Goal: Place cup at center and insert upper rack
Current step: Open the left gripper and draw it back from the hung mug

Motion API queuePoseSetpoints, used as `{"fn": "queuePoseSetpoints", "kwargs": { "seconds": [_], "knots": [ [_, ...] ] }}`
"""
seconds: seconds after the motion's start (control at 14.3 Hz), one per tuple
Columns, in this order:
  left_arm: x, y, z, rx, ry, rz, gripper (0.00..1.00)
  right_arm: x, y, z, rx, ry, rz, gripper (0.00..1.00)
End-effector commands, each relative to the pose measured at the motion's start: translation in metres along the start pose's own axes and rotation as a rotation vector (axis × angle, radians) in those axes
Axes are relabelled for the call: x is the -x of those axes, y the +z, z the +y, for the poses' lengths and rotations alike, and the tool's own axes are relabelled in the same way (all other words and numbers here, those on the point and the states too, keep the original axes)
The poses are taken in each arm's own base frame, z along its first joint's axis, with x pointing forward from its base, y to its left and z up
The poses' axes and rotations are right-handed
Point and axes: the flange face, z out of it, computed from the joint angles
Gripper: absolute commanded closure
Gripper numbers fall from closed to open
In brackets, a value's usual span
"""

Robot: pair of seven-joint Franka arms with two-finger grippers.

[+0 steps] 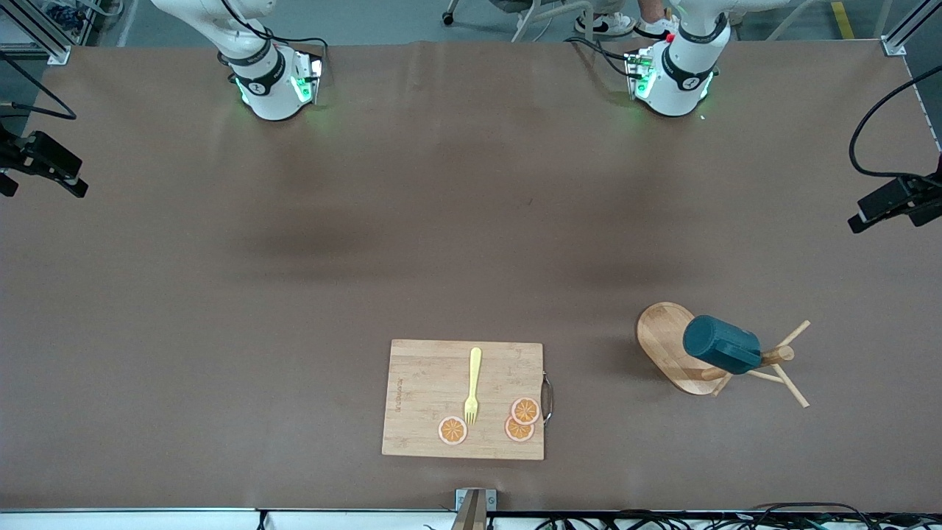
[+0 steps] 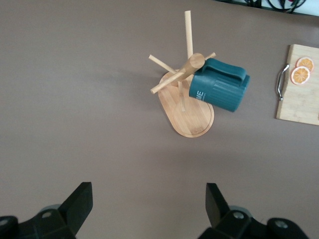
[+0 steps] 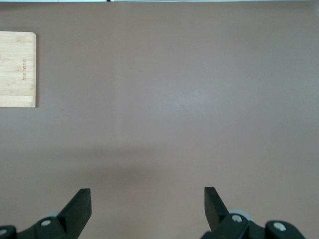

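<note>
Scanning from the left of the front frame: my right gripper (image 3: 147, 211) hangs over bare table (image 1: 221, 294) with its fingers spread wide, holding nothing, and that arm simply waits. Lower centre of the frame sits the cutting board (image 1: 423, 397), a yellow fork (image 1: 472, 386) and three orange slices (image 1: 521, 419) on it. Further along, at lower right, is the upper rack (image 1: 673, 346), and the cup (image 1: 721, 344) hangs on it, tipped over against the pole. My left gripper (image 2: 149, 209) hovers above the table near that stand, fingers parted and empty. The risk, as I judge it: pulling the cup off at an angle could snag its handle on a peg and topple the whole stand.
</note>
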Motion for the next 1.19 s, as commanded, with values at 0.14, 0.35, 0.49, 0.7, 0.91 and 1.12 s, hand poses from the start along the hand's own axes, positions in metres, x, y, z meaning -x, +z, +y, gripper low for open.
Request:
{"fn": "queuePoseSetpoints", "kwargs": {
  "seconds": [0.14, 0.35, 0.49, 0.7, 0.91, 1.12],
  "knots": [
    [0.022, -0.029, 0.011, -0.013, 0.065, 0.024, 0.00, 0.003, -0.004, -0.001, -0.001, -0.007, 0.004, 0.00],
    [0.024, -0.031, 0.023, -0.022, 0.087, 0.024, 0.00, 0.003, -0.004, -0.002, -0.001, -0.009, 0.004, 0.00],
    [0.025, -0.031, 0.028, -0.048, 0.104, 0.020, 0.00, 0.004, -0.006, -0.004, 0.006, -0.016, 0.007, 0.00],
    [0.026, -0.045, 0.029, -0.046, 0.185, 0.047, 0.00, 0.004, -0.006, -0.002, 0.005, -0.009, 0.007, 0.00],
    [0.026, -0.046, 0.027, -0.045, 0.183, 0.049, 0.00, 0.003, -0.005, -0.002, 0.005, -0.009, 0.010, 0.00],
    [0.026, -0.045, 0.033, -0.038, 0.098, 0.045, 0.00, 0.003, -0.004, 0.000, 0.008, -0.010, 0.011, 0.00]
  ]
}}
